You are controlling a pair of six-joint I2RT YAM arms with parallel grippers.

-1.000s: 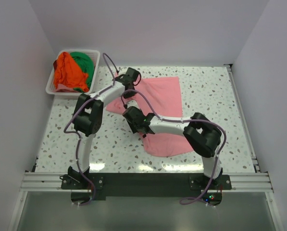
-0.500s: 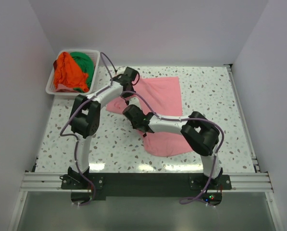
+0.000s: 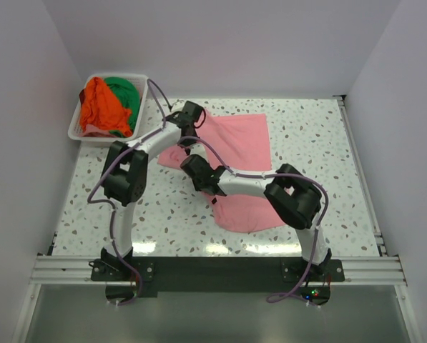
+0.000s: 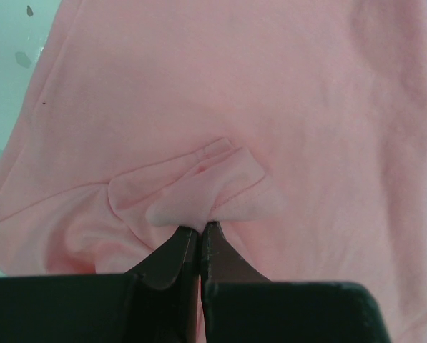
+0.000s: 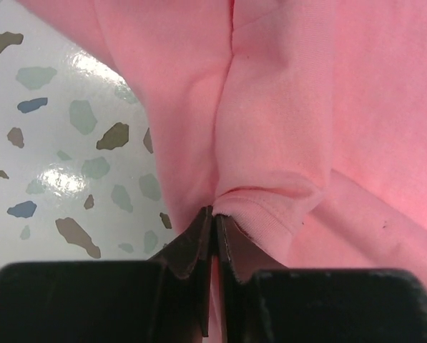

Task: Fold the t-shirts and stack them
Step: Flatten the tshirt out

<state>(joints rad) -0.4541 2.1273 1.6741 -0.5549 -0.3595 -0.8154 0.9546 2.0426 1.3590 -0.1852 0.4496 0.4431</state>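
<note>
The pink t-shirt (image 3: 243, 146) lies spread on the speckled table. My left gripper (image 3: 190, 116) is at its far left corner, shut on a pinched fold of the pink cloth (image 4: 199, 200). My right gripper (image 3: 196, 171) is at its near left edge, shut on a hemmed fold of the same shirt (image 5: 270, 207). The orange t-shirt (image 3: 101, 107) and the green t-shirt (image 3: 124, 93) lie crumpled in the white basket (image 3: 146, 89) at the far left.
White walls close the table on the left, back and right. A metal rail (image 3: 213, 268) runs along the near edge by the arm bases. Bare tabletop (image 3: 310, 132) lies to the right of the pink shirt.
The left gripper has shifted slightly with the pink cloth pinched in it, and the right gripper has closed on the cloth. The left arm's elbow has swung a little to the left.
</note>
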